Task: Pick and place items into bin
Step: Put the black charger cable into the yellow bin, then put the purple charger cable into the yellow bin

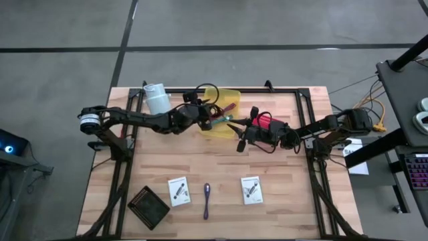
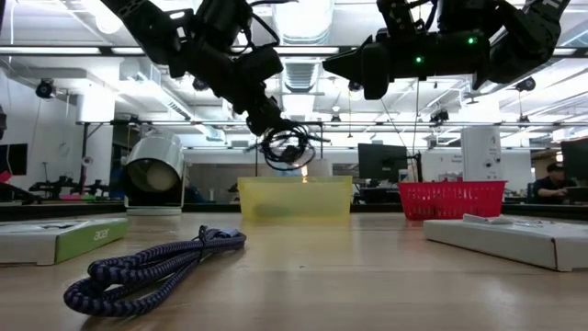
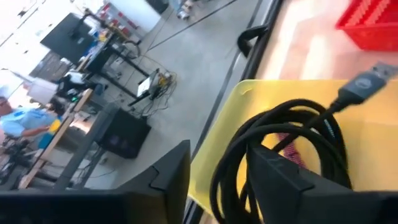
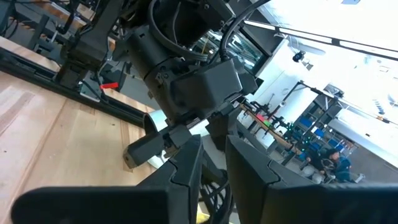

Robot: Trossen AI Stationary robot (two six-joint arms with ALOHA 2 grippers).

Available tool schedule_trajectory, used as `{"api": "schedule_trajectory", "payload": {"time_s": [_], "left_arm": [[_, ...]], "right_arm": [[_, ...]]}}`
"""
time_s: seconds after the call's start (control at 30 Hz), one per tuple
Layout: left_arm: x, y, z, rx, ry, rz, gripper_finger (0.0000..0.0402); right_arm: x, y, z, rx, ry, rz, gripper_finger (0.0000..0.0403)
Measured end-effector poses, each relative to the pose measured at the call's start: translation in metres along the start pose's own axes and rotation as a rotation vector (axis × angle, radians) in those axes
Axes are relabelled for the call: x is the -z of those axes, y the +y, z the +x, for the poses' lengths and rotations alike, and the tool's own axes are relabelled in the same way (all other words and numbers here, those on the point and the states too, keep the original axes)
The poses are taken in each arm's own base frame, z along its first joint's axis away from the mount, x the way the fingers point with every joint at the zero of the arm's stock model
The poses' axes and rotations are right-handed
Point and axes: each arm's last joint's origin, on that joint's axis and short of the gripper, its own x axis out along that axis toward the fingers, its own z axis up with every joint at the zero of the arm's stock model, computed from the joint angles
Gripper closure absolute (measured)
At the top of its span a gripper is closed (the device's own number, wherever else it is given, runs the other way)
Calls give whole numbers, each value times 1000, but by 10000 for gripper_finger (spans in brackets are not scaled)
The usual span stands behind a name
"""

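Observation:
My left gripper (image 1: pixel 208 115) hangs over the yellow bin (image 1: pixel 231 94), open, with the coiled black cable (image 2: pixel 289 147) dangling from it above the bin (image 2: pixel 294 198). A magenta stick (image 1: pixel 226 111) and a teal tool (image 1: pixel 223 121) lie in the bin. My right gripper (image 1: pixel 241 140) hovers just beside the bin's near right corner, its fingers a narrow gap apart and holding nothing. The bundled purple-blue cord (image 1: pixel 206 201) and two white boxes (image 1: pixel 178 191) (image 1: pixel 252 189) lie flat near the table's near edge. No cubes show. My left gripper carries the black cable (image 3: pixel 273 134) looped around one finger (image 3: pixel 298 183); several strands pass through the gap, apart from the other finger (image 3: pixel 171 177). The fingers slant down from the table's left. The coil hangs clear over the bin, its plug end (image 3: pixel 367 84) sticking out.
A white cup (image 1: pixel 157 98) lies on its side left of the bin. A red basket (image 1: pixel 269 123) stands right of the bin, under my right arm. A black square object (image 1: pixel 148 205) sits at the near left. Bare wood lies between the bin and the boxes.

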Motion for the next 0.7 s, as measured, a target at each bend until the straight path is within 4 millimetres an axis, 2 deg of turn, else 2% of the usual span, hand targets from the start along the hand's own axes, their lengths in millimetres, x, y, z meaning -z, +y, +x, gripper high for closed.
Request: {"api": "schedule_trajectory", "payload": {"time_s": [0.27, 0.57, 0.7], "left_arm": [[-3, -3, 0, 124, -75, -1, 230], [-3, -5, -1, 168, -14, 35, 206], [-7, -12, -6, 288, 24, -16, 206]], "right_arm": [[0, 0, 0, 0, 0, 0, 341], [0, 0, 0, 0, 0, 0, 343], [0, 0, 0, 0, 1, -1, 340]]}}
